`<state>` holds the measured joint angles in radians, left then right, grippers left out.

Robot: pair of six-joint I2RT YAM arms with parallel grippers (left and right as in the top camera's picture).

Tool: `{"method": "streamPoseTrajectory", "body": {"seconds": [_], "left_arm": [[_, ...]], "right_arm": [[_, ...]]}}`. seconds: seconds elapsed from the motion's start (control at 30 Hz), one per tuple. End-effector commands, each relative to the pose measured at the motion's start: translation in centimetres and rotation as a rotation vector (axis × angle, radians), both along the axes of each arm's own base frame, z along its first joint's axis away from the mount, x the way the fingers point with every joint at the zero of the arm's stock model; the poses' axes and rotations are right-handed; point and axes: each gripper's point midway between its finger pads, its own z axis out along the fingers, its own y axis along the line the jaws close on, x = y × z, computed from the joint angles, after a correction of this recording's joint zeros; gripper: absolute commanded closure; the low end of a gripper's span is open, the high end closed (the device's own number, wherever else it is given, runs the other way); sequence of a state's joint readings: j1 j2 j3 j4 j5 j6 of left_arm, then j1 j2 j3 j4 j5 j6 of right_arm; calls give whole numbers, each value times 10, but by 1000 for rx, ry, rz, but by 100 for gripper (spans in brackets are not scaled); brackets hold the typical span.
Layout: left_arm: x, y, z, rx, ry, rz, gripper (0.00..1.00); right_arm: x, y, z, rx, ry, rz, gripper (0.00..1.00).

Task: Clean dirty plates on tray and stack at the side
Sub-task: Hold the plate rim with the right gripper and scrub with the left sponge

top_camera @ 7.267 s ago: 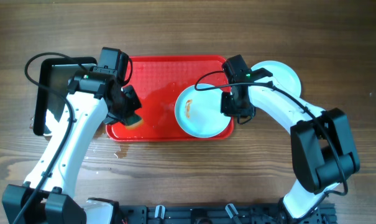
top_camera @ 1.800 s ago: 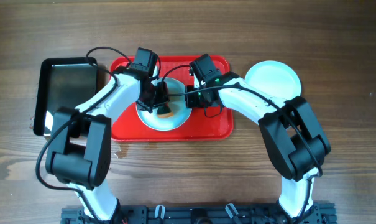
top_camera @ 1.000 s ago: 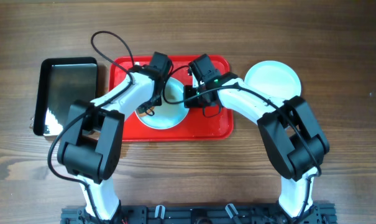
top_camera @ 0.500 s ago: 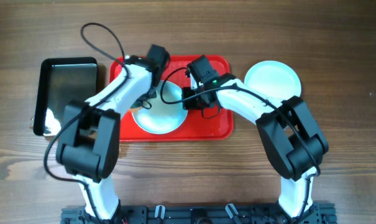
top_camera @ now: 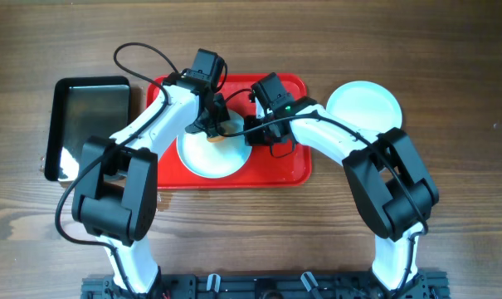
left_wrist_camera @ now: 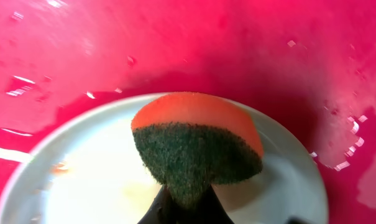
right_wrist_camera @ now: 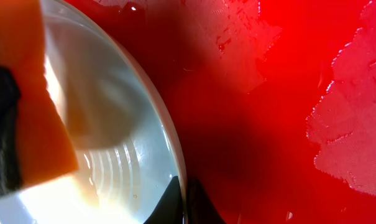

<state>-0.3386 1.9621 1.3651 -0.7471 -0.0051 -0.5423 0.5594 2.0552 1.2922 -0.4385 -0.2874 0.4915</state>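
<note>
"What did your left gripper [left_wrist_camera: 181, 208] hold?"

"It was clamped tight on the orange-and-green sponge [left_wrist_camera: 197, 146], which was pressed against the plate [left_wrist_camera: 100, 186]. Your right gripper [right_wrist_camera: 181, 200] was pinched closed on that plate's rim. The plate sat on the wet red tray [top_camera: 284, 166]."

"And farther out?"

"Another plate [top_camera: 365, 104] lay on the table [top_camera: 450, 66] just right of the tray. The black tray [top_camera: 93, 124] lay to the left."

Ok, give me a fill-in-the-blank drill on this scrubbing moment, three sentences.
The left gripper is shut on an orange and green ____. The right gripper pinches the rim of the plate lying on the ____ tray. Another plate rests on the table on the ____ arm's side of that tray. Missing words: sponge; red; right.
</note>
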Motion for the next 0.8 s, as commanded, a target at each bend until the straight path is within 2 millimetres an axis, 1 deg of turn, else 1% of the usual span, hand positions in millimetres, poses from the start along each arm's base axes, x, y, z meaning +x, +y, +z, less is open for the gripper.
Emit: {"method": "streamPoseTrajectory", "body": {"seconds": [0.0,0.07,0.17,0.23,0.3,0.37,0.43,0.53,0.6,0.67,0.7,0.77], "left_arm": [[-15,-17,-7,-59,55,-48,96],[-21,-19,-11,-62,70,-57,96],[-31,-22,-23,-56,85,-71,96],[-33,-19,-31,-49,78,-71,96],[-31,-12,-36,-24,62,-57,96],[-27,1,-38,23,45,-35,96],[-21,20,-38,98,21,-5,96],[-15,40,-36,179,1,-21,96],[-14,54,-35,237,-3,-27,96],[-13,74,-32,330,-10,-1,96],[-13,85,-29,383,-11,11,96],[-17,100,-26,456,1,23,96]], "right_arm": [[-12,-35,-42,-163,48,-27,96],[-12,-35,-42,-163,48,-28,96],[-12,-35,-42,-163,48,-27,96],[-12,-35,-42,-164,48,-27,96],[-12,-35,-42,-164,48,-27,96],[-13,-35,-42,-164,48,-27,96],[-13,-35,-42,-164,48,-27,96],[-13,-35,-42,-165,50,-27,96],[-13,-35,-42,-165,50,-27,96],[-13,-35,-42,-165,50,-27,96],[-13,-35,-42,-165,50,-27,96],[-13,-35,-42,-165,50,-27,96]]}}
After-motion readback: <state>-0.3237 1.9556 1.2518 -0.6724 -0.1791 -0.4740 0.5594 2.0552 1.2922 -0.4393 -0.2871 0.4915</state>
